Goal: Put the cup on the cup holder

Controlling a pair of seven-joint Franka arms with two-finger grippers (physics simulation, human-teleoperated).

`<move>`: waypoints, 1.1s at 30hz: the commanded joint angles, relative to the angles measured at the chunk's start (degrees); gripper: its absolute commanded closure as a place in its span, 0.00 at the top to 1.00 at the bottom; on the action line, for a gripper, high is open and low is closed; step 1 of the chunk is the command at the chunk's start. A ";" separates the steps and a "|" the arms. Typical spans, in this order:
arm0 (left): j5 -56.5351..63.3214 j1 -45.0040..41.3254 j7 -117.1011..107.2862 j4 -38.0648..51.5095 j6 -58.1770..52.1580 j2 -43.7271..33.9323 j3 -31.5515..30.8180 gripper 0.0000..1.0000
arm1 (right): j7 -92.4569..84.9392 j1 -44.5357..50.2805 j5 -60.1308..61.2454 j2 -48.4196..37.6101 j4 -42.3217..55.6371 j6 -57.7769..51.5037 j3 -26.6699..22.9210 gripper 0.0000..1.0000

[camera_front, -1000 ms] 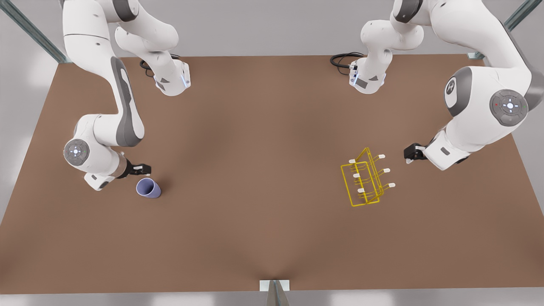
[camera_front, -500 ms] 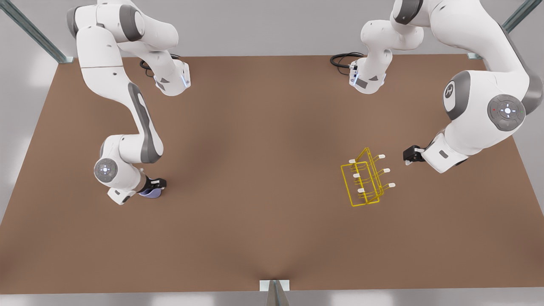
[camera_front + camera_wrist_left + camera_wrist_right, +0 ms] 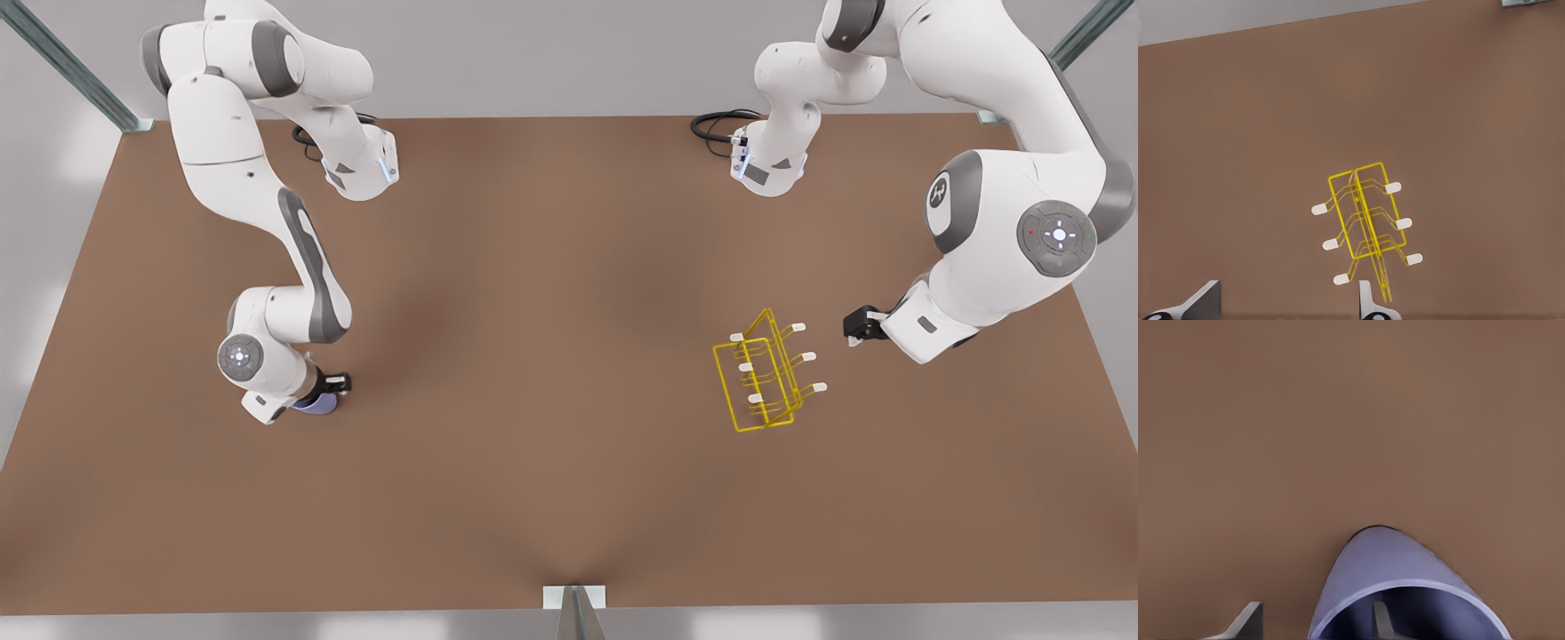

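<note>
The right gripper (image 3: 342, 384) has its fingers apart astride the rim of the cup (image 3: 313, 404) (one finger inside). The left gripper (image 3: 855, 331) waits near the cup holder (image 3: 763, 382), fingers apart, with bare bench (image 3: 551, 356) between.

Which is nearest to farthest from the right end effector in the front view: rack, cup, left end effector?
1. Cup, at the right end effector, front view's left.
2. Rack, front view's right.
3. Left end effector, just beyond the rack, waiting.

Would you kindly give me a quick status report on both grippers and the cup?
Right gripper open, straddling the cup wall, one finger inside. Left gripper open, waiting beside the cup holder. Cup on the table, not yet lifted. Path between looks unobstructed.
</note>
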 commanded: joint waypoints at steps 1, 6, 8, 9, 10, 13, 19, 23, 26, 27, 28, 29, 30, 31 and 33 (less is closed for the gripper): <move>0.07 0.00 -0.06 0.03 -0.09 -0.07 0.00 1.00 | -0.69 -0.02 0.05 0.46 -0.12 1.33 -0.03 0.68; 0.07 0.00 -0.06 0.03 -0.09 -0.07 0.00 1.00 | -0.69 -0.19 0.05 0.37 -0.47 1.33 -0.03 0.45; 0.07 0.00 0.03 0.03 -0.09 -0.07 0.00 1.00 | -0.69 -0.20 0.05 0.37 -0.56 1.25 -0.12 0.21; 0.07 0.00 -0.06 0.03 -0.18 -0.07 0.00 1.00 | -0.78 -0.19 0.05 0.37 -0.56 1.25 -0.12 0.21; 0.07 0.00 -0.06 0.03 -0.18 -0.07 0.00 1.00 | -0.78 -0.11 0.05 0.28 -0.56 1.16 -0.56 0.21; 0.07 0.00 -0.06 0.03 -0.18 -0.15 0.00 1.00 | -0.78 0.16 0.05 -0.16 -0.47 1.07 -0.56 0.21; 0.07 0.00 -0.06 0.03 -0.18 -0.15 0.00 1.00 | -0.43 0.86 1.72 -5.34 0.41 -2.62 4.71 0.21; 0.07 0.00 -0.06 0.03 -0.18 -0.15 0.09 1.00 | -0.08 3.40 11.65 -2.71 5.59 -4.73 8.67 0.21; 0.07 0.00 -0.06 0.03 -0.18 -0.15 0.09 1.00 | 0.01 4.29 25.54 0.28 8.67 -2.80 12.62 0.21; 0.07 0.00 -0.06 0.03 -0.18 -0.15 0.18 1.00 | 0.01 4.29 26.15 1.16 8.67 0.62 14.99 0.21; 0.07 0.00 -0.06 0.03 -0.18 -0.15 0.18 1.00 | 0.71 4.37 29.05 3.18 10.07 3.61 17.02 0.21; 0.07 0.00 -0.06 0.03 -0.18 -0.15 0.18 1.00 | 1.24 5.87 32.04 5.11 12.54 4.41 17.55 0.21; 0.07 0.00 -0.06 0.03 -0.18 -0.15 0.18 1.00 | 1.24 7.98 37.22 7.22 16.05 4.58 17.63 0.21; 0.07 0.00 -0.06 0.03 -0.09 -0.15 0.18 1.00 | 1.33 9.21 38.72 9.42 18.78 4.94 18.07 0.21; 0.07 0.00 -0.06 0.03 -0.18 -0.15 0.18 1.00 | 1.33 10.17 44.42 13.46 23.43 8.19 22.20 0.21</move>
